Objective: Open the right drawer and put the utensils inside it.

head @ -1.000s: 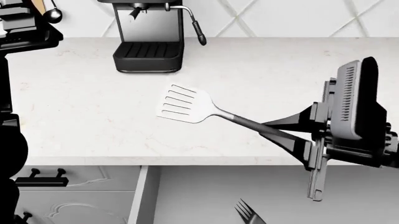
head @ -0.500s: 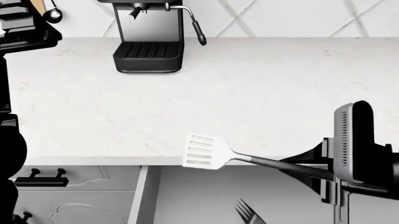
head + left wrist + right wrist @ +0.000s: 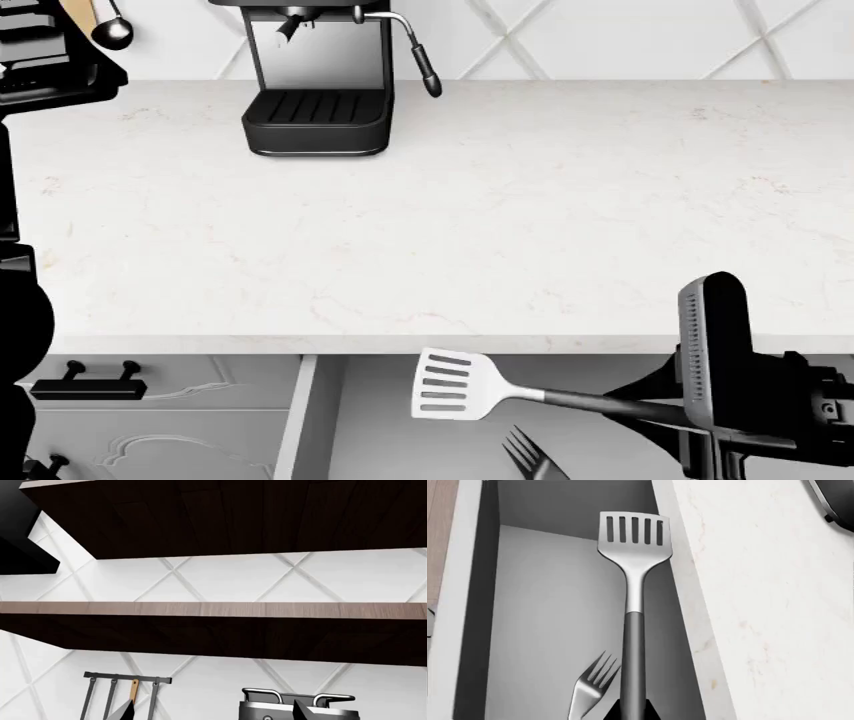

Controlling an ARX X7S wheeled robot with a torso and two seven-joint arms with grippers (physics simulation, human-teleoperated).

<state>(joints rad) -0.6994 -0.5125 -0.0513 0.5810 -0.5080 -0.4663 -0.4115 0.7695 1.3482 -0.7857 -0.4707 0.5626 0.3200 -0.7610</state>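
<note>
The right arm's black tool (image 3: 667,412) gripped the dark handle of the slim grey slotted spatula (image 3: 461,384), holding it level over the open right drawer (image 3: 400,420), a wide shallow white drawer with a plain pale inside. In the head view the spatula's slotted blade lay just in front of the front edge of the white marble-patterned desk (image 3: 467,230), above the drawer's cavity. The right wrist view showed the spatula (image 3: 632,580) running lengthwise over the drawer (image 3: 540,620), its blade toward one end wall, with the desk edge (image 3: 760,605) alongside.

The four-tined metal fork (image 3: 592,690) lay on the drawer floor just beside the spatula's handle, tines pointing the same way as the blade. In the head view only the fork's tines (image 3: 527,452) appeared, at the picture's lower edge.

A black coffee machine (image 3: 320,80) stood at the back of the desk, well apart from the drawer. A narrower white drawer with a black bar handle (image 3: 87,385) sat closed to the left of the open one.

The left wrist view faced the white diamond-tiled wall (image 3: 233,577), a dark wooden shelf (image 3: 213,630) and a rail of hanging utensils (image 3: 127,680); only dark fingertips (image 3: 310,712) of the left tool showed, and whether it was open or closed could not be told.
</note>
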